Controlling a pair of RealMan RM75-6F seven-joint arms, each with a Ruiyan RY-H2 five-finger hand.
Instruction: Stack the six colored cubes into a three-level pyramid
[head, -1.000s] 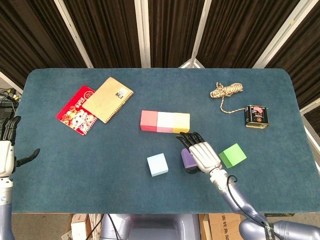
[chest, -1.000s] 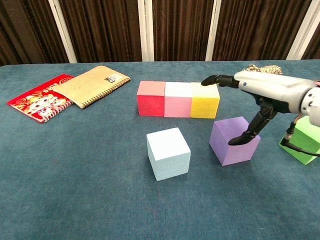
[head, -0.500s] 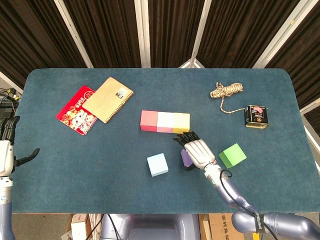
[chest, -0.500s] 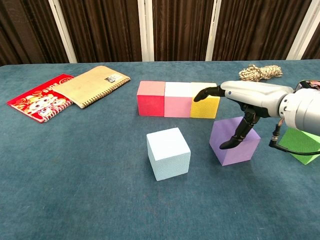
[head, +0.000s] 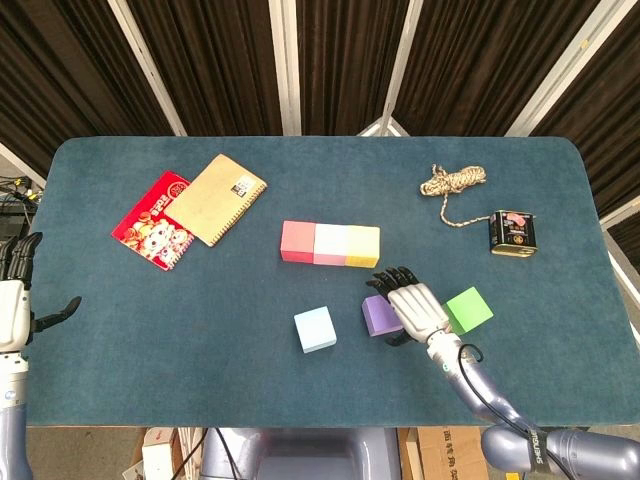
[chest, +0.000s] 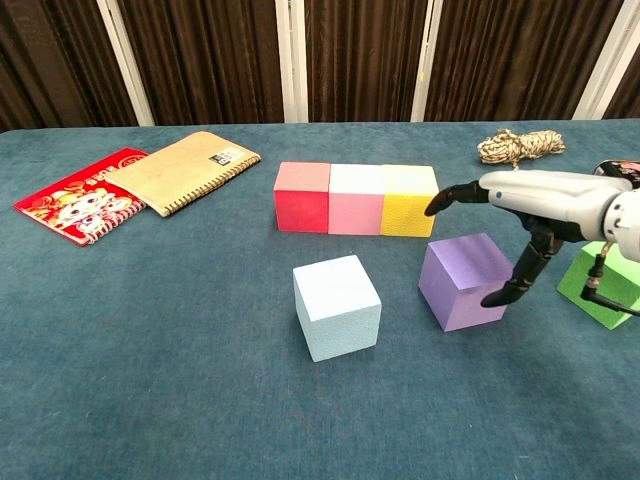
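A blue-carpeted counter (head: 180, 330) is seen before dark curtains. Six cubes are counted on it: a red cube (head: 298, 241), a pink cube (head: 330, 243) and a yellow cube (head: 363, 245) set touching in one row, a light blue cube (head: 315, 329) nearer the front, a purple cube (head: 378, 315) to its right, and a green cube (head: 468, 309) further right. None is stacked. One tan notebook (head: 216, 198) is laid partly over one red booklet (head: 152, 219) at the far left; one coil of rope (head: 453, 181) and one small tin (head: 513, 232) lie at the far right.

The right hand (head: 419, 307) is held spread over the purple cube's right side, fingers apart and nothing grasped; in the chest view its thumb (chest: 508, 292) is seen hanging just beside the cube's right face, whether touching cannot be told. The left hand (head: 14, 290) is shown only in the head view, at the counter's left edge, fingers extended and empty. The tin is barely caught in the chest view.
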